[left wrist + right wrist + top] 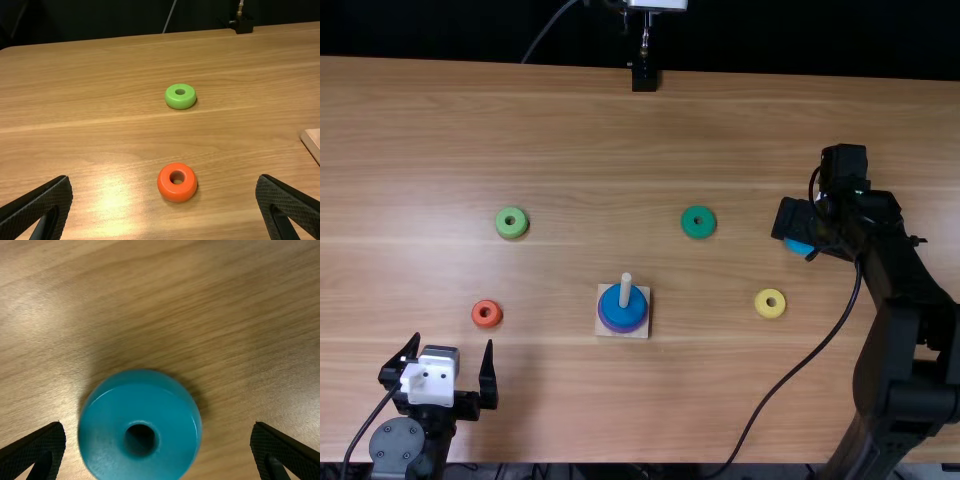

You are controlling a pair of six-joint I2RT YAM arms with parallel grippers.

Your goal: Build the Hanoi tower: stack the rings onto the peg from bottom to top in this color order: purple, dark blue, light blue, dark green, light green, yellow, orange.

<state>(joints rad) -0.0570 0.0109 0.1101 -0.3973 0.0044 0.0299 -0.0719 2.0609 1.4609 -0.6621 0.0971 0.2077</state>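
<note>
- Right gripper: fingers parted, above the light blue ring, which lies flat on the table, both fingers apart from it.
- Left gripper: fingers spread wide, near the orange ring.
- Peg: purple ring at bottom, dark blue ring on top of it.
- Loose on table: light green ring, dark green ring, yellow ring, orange ring.

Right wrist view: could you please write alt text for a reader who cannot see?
A light blue ring lies flat on a wooden table, its hole upward. The open right gripper has one black finger on each side, neither touching the ring.
</note>
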